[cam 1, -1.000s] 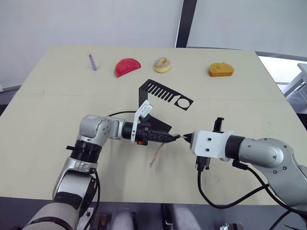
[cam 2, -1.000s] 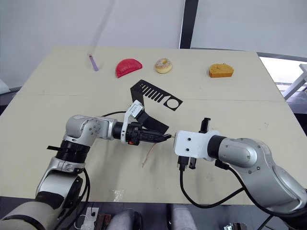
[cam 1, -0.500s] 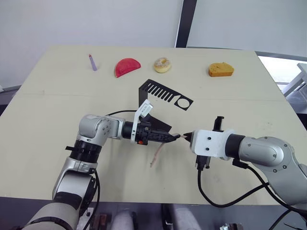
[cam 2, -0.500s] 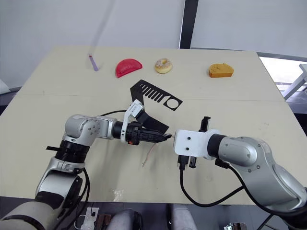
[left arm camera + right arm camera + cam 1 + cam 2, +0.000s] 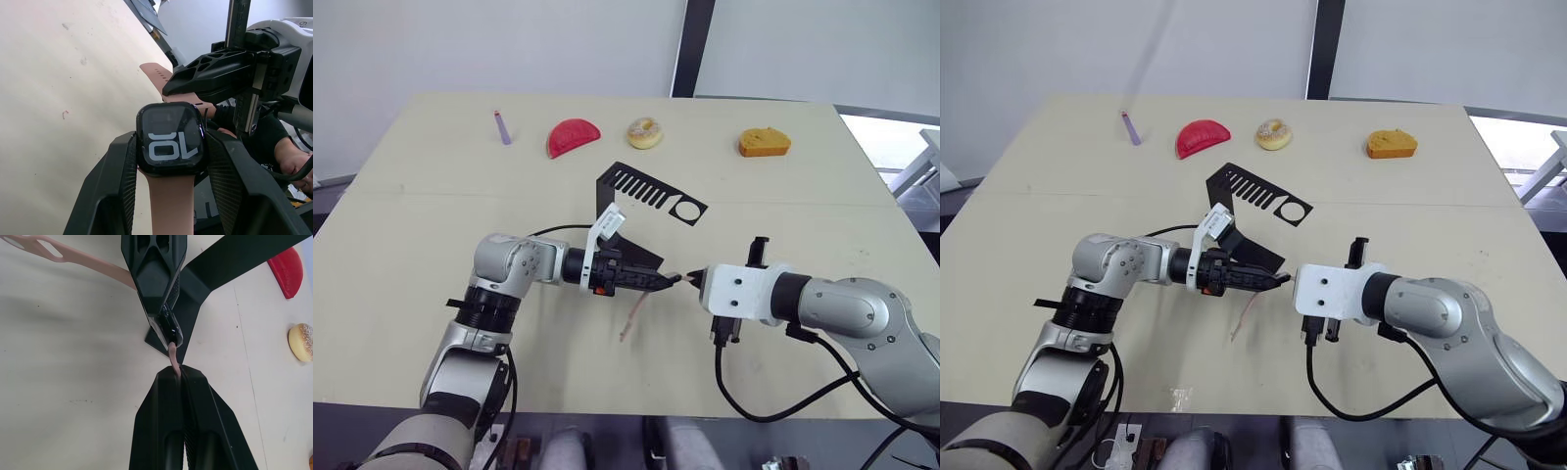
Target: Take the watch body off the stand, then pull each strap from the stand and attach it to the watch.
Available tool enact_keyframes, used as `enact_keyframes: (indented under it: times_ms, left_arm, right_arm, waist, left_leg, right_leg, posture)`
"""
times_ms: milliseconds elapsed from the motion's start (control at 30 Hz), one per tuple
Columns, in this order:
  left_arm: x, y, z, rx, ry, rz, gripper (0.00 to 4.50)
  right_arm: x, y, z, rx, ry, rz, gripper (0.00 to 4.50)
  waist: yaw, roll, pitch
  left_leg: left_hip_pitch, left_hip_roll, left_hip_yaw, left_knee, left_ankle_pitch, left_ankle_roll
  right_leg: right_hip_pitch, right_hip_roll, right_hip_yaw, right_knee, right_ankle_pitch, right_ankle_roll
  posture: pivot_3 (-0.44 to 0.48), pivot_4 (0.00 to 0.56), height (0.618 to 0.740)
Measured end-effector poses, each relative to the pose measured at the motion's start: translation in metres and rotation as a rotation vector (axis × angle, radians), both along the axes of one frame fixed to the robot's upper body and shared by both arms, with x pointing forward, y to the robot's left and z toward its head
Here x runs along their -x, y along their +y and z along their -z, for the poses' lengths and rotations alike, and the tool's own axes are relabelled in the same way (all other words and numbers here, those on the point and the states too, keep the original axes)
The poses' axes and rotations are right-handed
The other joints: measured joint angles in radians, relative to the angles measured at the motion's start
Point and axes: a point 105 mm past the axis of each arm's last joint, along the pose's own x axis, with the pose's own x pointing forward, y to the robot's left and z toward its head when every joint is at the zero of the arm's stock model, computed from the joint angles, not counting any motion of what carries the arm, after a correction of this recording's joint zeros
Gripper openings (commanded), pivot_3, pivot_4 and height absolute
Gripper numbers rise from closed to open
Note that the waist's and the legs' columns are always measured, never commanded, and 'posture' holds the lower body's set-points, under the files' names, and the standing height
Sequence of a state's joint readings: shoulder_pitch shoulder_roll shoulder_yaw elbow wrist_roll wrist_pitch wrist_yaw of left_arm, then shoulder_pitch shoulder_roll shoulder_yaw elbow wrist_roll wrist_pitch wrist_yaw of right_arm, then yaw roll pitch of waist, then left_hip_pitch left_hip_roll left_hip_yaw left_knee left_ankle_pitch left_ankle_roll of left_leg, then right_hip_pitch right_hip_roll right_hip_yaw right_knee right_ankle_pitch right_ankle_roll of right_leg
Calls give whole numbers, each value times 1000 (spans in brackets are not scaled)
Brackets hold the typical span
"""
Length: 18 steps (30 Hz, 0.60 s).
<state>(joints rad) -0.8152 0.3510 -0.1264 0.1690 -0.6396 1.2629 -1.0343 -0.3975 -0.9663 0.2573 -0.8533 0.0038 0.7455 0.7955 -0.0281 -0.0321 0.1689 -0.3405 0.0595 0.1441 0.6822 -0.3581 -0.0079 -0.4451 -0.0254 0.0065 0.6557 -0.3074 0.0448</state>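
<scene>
The left hand (image 5: 168,205) is clamping the watch (image 5: 169,138), one strap (image 5: 168,205) already attached; the right hand (image 5: 176,374) is pinching the second strap (image 5: 173,355) closed against it, joint unfinished.

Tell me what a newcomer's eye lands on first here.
The two pincers meeting tip to tip over the middle of the table: the left pincer clamps the watch body, its screen lit with pale digits, while the right pincer pinches a pink strap against it. Another strap dangles from the watch, and the black stand sits just behind.
</scene>
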Motion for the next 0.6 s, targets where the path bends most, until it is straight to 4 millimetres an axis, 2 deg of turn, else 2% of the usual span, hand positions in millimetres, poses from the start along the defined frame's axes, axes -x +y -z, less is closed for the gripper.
enact_keyframes:
  times_ms: [600]
  left_arm:
    - [0, -1, 1, -9, 0, -8, 1600]
  right_arm:
    - [-3, -1, 3, -4, 16, 10, 0]
  waist:
    - [0, 0, 0]
  left_leg:
    - [0, 0, 0, 0, 0, 0]
  right_leg:
    - [0, 0, 0, 0, 0, 0]
  posture:
    - [0, 150, 737]
